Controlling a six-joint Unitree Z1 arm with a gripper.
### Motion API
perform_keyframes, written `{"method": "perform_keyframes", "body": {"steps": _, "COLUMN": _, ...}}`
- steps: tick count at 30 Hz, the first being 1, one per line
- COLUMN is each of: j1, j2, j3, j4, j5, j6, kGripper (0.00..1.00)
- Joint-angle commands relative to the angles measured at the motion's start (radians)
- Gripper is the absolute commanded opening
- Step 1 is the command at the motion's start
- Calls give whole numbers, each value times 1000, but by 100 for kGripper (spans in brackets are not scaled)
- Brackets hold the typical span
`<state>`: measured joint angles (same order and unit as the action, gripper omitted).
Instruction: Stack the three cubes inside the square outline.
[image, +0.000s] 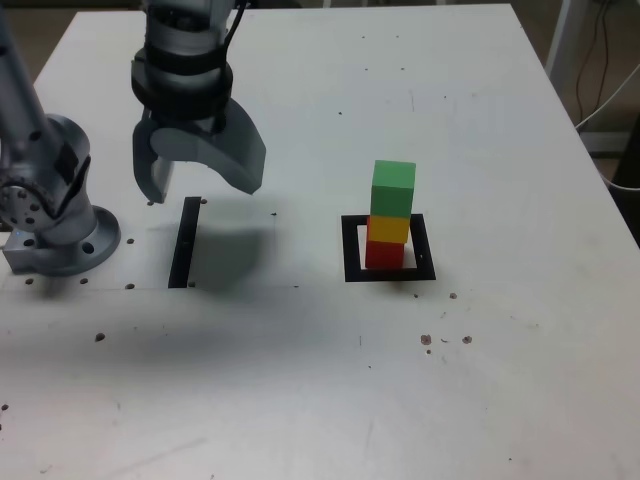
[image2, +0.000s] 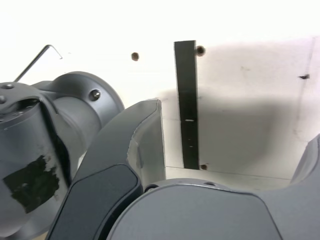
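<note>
Three cubes stacked in the square outline, tool spread and empty above the black strip.

In the exterior view the red cube (image: 384, 254) is seen at the bottom, the yellow cube (image: 388, 229) on it and the green cube (image: 393, 188) on top, all within the square outline (image: 352, 250) on the white worktop (image: 320, 400); none of this is shown in the wrist view. The tool (image: 200, 178) is held with jaws wide apart over the narrow black strip (image: 185, 242), well apart from the stack. In the wrist view the strip, the arm's base (image2: 75, 100) and a hex key (image2: 40, 59) are shown; one jaw is cut off at the picture's edge.
</note>
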<state>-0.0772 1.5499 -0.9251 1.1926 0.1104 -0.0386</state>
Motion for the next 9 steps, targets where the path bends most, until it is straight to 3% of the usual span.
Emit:
{"method": "perform_keyframes", "body": {"steps": 1, "j1": 1, "j2": -13, "j3": 42, "j4": -26, "j5": -14, "j6": -1, "kGripper": 100}}
{"method": "perform_keyframes", "body": {"steps": 9, "j1": 1, "j2": -19, "j3": 113, "j4": -84, "j5": -34, "j6": -1, "kGripper": 100}}
